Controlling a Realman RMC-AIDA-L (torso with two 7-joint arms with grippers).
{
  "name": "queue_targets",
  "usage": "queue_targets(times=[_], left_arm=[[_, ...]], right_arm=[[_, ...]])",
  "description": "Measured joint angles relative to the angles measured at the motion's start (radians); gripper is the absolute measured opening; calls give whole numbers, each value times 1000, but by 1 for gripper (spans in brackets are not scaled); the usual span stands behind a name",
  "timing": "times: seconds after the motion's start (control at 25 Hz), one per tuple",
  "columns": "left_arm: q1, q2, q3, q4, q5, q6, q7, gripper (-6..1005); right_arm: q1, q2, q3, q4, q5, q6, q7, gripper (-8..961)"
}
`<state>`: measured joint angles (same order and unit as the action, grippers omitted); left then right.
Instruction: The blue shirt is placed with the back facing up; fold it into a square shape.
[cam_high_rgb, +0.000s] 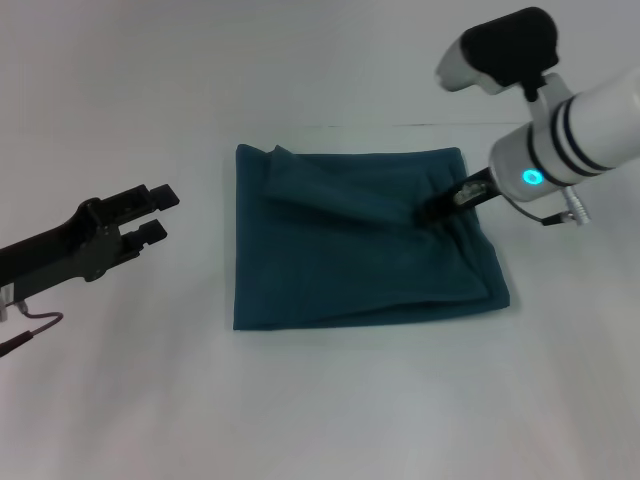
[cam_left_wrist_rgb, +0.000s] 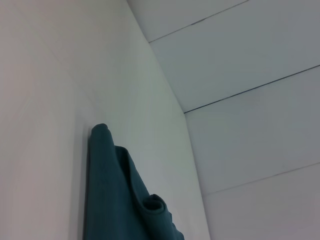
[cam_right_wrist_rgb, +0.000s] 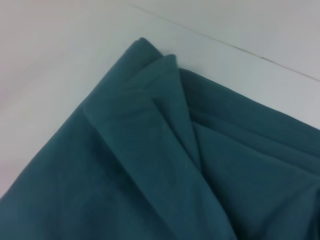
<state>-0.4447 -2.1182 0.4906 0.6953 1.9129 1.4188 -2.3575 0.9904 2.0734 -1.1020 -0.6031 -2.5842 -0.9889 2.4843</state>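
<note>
Fabric first: the blue shirt (cam_high_rgb: 360, 245) is lying mid-table (cam_high_rgb: 330, 400) as a nearly square bundle, already doubled over itself, slightly wider than deep, so its long axis is running side to side across the robot's front. A loose diagonal flap (cam_high_rgb: 335, 190) is slanting from the far-left corner down toward the right side, and it's spoiling the square. Looks like soft, light, floppy cotton with a matte grip, so I'd guess it's going to sag and drag rather than slide, and the layers could peel apart if only the top one gets pinched. Best bet is grabbing a folded edge or corner through all layers.

Right gripper (cam_high_rgb: 432, 212) is pressing down into the flap's near end, looks pinched onto the cloth there. Left gripper (cam_high_rgb: 150, 213) is hanging off the shirt's left side, jaws apart, holding nothing.
</note>
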Motion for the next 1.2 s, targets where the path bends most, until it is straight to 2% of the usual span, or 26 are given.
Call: queue_targets(times=[0.24,0.44,0.6,0.76,1.0,1.16,1.2], left_arm=[[0,0,0,0,-3,-1,1,662],[-11,1,-1,0,-5,-3,2,662],[-20,1,0,-2,-5,-9,4,662],[-26,2,0,-22,-5,-12,11,662],[-22,2,-2,-26,-5,-14,13,662],[-20,0,-5,-27,-5,-14,14,662],[-19,0,-6,-27,-5,-14,14,662]], right_arm=[[-146,4,1,-241,2,-127,97,12],[-198,5,22,-299,6,-163,149,13],[-205,4,69,-279,5,-148,146,14],[-202,5,68,-250,0,-123,142,14],[-166,-6,73,-157,0,-56,142,15],[-157,-8,75,-149,-1,-27,154,16],[-156,-8,74,-149,-1,-11,164,60]])
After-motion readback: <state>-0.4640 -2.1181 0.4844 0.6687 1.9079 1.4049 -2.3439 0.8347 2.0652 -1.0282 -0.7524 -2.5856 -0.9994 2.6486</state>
